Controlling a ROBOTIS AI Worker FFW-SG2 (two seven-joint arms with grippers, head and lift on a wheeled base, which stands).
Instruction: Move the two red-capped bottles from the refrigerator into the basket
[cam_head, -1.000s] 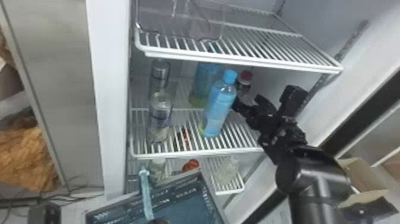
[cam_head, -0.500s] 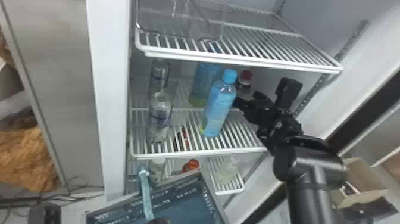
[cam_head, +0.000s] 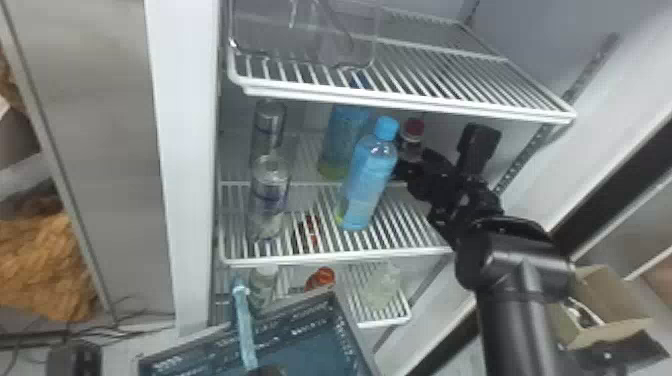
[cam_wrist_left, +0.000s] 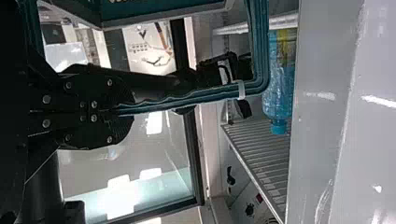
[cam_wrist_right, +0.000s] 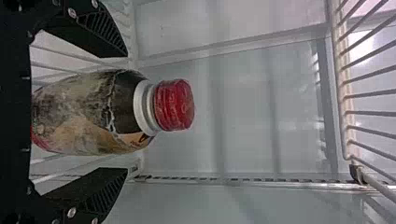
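A: What are we reaching into?

B: The refrigerator (cam_head: 185, 150), on the far side of the basket (cam_head: 353, 325). The middle shelf (cam_head: 335, 258) matters first.

A: And the arms?

B: The left claw (cam_wrist_left: 126, 111) is pressed together on the basket's handle (cam_wrist_left: 177, 101), at the near side. The right claw (cam_wrist_right: 125, 112) is much nearer the goal, coming in from the near right, its fingers spread.

A: Which way is the goal from it?

B: The red-capped bottle (cam_wrist_right: 88, 112) stands on that shelf, straight ahead of the right claw's palm, far and a little left of its wrist. It's behind and right of the blue-capped bottle (cam_head: 370, 175).

A: Long axis?

B: Upright, with one finger on its left side and one on its right. I'd say closing across the body is the next step, though I can't tell whether the tips reach deep enough yet.

A: Any risk?

B: Pulling out leftward could knock the blue-capped bottle. Better to draw it near and right.

A: And the red cap (cam_wrist_right: 173, 105)?

B: It sits above the fingers, out of the grip.
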